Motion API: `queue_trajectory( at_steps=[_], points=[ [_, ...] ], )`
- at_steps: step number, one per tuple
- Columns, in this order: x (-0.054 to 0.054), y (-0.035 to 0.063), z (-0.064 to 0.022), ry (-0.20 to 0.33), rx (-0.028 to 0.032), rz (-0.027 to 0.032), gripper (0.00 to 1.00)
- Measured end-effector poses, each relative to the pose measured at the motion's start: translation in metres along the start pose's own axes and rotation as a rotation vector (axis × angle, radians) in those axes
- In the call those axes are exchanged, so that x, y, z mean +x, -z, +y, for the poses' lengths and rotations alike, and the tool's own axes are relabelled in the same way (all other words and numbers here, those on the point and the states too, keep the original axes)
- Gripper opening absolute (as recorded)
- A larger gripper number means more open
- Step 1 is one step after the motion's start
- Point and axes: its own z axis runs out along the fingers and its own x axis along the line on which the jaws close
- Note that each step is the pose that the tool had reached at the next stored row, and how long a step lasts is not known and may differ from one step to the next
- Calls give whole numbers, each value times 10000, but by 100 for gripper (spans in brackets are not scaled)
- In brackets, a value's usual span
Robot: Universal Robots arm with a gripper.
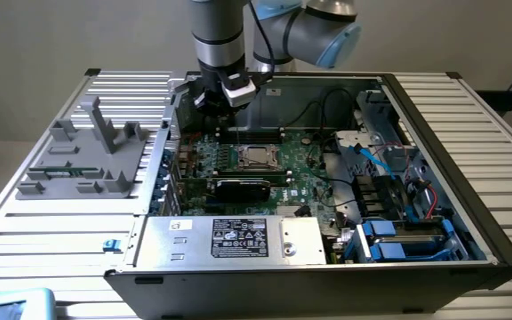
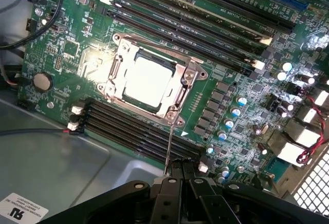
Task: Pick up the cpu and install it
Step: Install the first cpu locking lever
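Observation:
The cpu (image 2: pixel 148 81), a flat square chip with a bright silver top, lies in its socket on the green motherboard (image 2: pixel 61 54), framed by the metal retention bracket (image 2: pixel 182 88). In the exterior view the cpu (image 1: pixel 256 157) sits mid-board inside the open computer case. My gripper (image 2: pixel 180 171) hovers above the board a little way from the socket, fingers shut with nothing visibly between them. A thin metal socket lever (image 2: pixel 169 147) runs from the bracket toward the fingertips; whether it touches them I cannot tell. The gripper (image 1: pixel 213 110) hangs over the board's rear-left part in the exterior view.
A black expansion card (image 1: pixel 243 187) lies just in front of the socket, and a silver box with a black label (image 1: pixel 234 239) fills the case front. Blue drive bays (image 1: pixel 407 240) and cables crowd the exterior view's right. A grey fixture (image 1: pixel 87 157) stands outside the case.

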Motion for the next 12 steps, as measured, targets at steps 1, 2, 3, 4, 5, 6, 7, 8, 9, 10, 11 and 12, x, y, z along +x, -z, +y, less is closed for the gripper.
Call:
queue_trajectory(
  at_steps=[1, 2, 3, 4, 5, 6, 7, 8, 9, 10, 11, 12],
  points=[
    [12, -1, 5, -9, -1, 3, 11],
    [22, -1, 9, -18, -3, 6, 11],
    [29, -1, 12, -29, -7, 11, 11],
    [36, -1, 15, -43, -11, 19, 11],
    [43, -2, 18, -58, -15, 27, 11],
    [50, -3, 21, -73, -19, 35, 11],
    [58, -3, 24, -89, -23, 42, 11],
    [64, -3, 27, -105, -27, 47, 11],
    [70, -4, 29, -124, -30, 54, 11],
    [72, -4, 30, -142, -32, 59, 11],
    [72, -4, 30, -146, -33, 60, 11],
    [72, -4, 30, -146, -33, 61, 11]
  ],
)
